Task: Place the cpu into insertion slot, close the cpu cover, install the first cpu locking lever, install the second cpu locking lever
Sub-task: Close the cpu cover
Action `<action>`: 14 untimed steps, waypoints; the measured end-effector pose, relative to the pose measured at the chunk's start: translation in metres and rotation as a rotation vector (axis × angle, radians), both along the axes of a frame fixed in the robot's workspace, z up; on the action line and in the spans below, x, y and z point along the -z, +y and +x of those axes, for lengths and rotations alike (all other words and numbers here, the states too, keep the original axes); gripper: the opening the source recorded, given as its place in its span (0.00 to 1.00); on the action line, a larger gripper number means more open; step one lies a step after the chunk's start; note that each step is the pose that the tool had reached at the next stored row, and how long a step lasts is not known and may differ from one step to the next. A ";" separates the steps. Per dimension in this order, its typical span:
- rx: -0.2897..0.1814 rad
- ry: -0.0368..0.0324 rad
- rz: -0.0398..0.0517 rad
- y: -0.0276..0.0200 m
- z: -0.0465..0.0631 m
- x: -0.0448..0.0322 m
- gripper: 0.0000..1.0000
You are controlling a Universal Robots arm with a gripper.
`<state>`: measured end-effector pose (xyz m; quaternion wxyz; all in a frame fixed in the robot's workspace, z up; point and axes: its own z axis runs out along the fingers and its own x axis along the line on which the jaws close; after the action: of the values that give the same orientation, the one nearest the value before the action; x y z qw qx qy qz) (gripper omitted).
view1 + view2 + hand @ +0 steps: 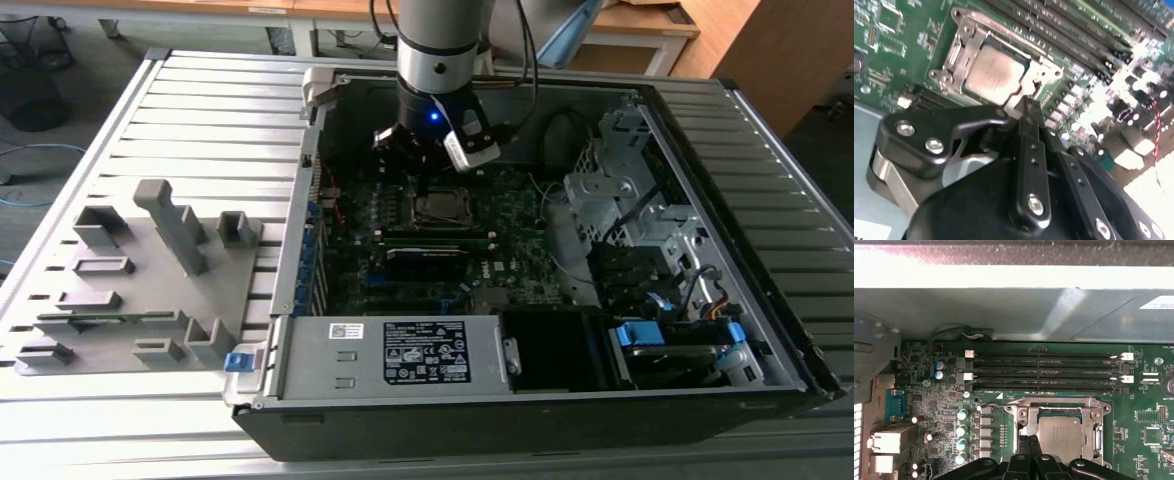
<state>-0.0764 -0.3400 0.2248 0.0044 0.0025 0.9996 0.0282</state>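
The cpu (1066, 434) with its dull silver top lies flat in the insertion slot on the green motherboard (929, 405), and its top also shows in the second wrist view (991, 70). The silver cpu cover (1054, 404) lies down around it as a frame (961, 47). In both wrist views my gripper (1027, 441) is shut, with its black fingertips (1028, 106) right at one side edge of the cover. Nothing shows between them. In the exterior view the gripper (424, 168) hangs just behind the socket (441, 207) inside the open computer case.
Long black memory slots (1044, 372) run beside the socket. A row of capacitors (961, 430) stands close to the fingers. The case's power supply (400, 355) and drive cages (627, 200) wall in the board. A grey parts fixture (134, 280) lies at the exterior view's left.
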 end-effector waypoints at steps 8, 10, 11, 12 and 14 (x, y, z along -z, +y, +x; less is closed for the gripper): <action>0.000 0.0001 -0.0001 0.0000 0.000 -0.0002 0.11; 0.000 0.0003 -0.0004 0.0000 0.001 -0.0003 0.11; 0.000 0.0003 -0.0003 0.0000 0.002 -0.0003 0.11; 0.000 0.0001 -0.0001 0.0000 0.005 -0.0002 0.11; 0.000 0.0002 -0.0002 0.0000 0.012 -0.0003 0.11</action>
<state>-0.0647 -0.3400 0.2251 0.0043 0.0025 0.9996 0.0281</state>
